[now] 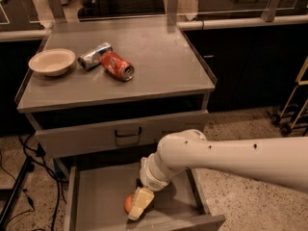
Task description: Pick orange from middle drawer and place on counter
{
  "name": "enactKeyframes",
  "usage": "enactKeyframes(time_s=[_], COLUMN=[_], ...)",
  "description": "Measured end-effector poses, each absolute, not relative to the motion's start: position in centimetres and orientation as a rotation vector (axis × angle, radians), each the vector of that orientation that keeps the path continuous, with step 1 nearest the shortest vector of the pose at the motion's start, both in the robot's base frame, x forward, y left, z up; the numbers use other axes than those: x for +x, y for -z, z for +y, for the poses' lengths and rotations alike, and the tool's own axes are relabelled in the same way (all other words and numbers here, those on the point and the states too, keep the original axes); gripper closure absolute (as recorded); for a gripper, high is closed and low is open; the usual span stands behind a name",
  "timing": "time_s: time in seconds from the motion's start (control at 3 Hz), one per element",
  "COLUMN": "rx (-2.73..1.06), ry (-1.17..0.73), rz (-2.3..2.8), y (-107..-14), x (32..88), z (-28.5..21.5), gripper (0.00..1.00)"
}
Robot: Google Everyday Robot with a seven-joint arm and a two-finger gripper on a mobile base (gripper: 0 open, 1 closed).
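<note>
The orange lies on the floor of the open middle drawer, near its front edge. My gripper hangs from the white arm, reaches down into the drawer and sits against the orange's right side, covering part of it. The counter is the grey cabinet top above the drawers.
On the counter's left part stand a white bowl, a crushed silver can and a red soda can lying on its side. The drawer front with a black loop handle sits just above the open drawer. Cables trail on the floor at left.
</note>
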State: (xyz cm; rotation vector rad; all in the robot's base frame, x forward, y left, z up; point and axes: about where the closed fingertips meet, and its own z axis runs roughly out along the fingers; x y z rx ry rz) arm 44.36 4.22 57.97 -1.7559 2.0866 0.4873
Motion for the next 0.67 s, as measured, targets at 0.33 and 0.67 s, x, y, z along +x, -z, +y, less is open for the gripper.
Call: enactKeyframes(time_s=[0.33,0.67], rx=[-1.735,-1.722], ry=[-0.462,-0.442], rz=[2.126,2.160], y=[-56.8,-54.4], x=[44.0,44.8], z=[4.8,5.7], gripper=[0.00,0.00])
